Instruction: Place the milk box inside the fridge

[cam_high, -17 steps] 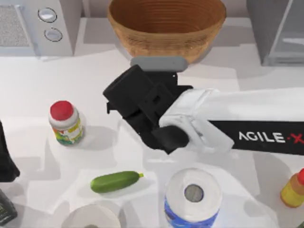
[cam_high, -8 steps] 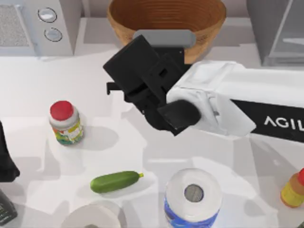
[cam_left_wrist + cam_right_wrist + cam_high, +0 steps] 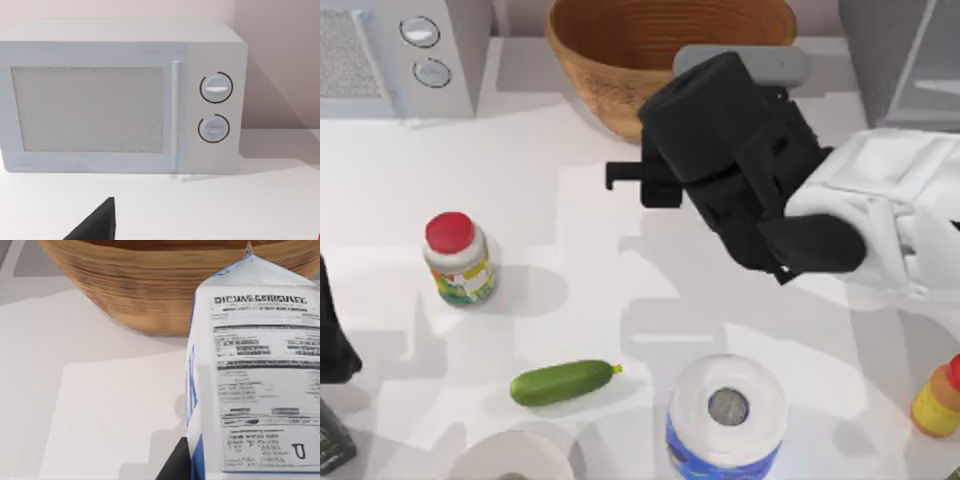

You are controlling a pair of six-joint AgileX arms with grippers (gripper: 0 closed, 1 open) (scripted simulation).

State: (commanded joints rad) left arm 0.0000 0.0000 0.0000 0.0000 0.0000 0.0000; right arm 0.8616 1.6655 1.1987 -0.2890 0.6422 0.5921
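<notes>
Milk box (image 3: 252,370) sits close before the right wrist camera, its white printed panel facing the lens, a dark finger (image 3: 175,465) against its lower edge; the right gripper (image 3: 665,180), upper centre of the top view, appears clenched on it, beside the wooden bowl (image 3: 610,60). Fridge (image 3: 905,65) occupies the upper right corner. At the far left edge, low down, the left gripper (image 3: 332,350) is parked; I cannot tell its fingers' state.
</notes>
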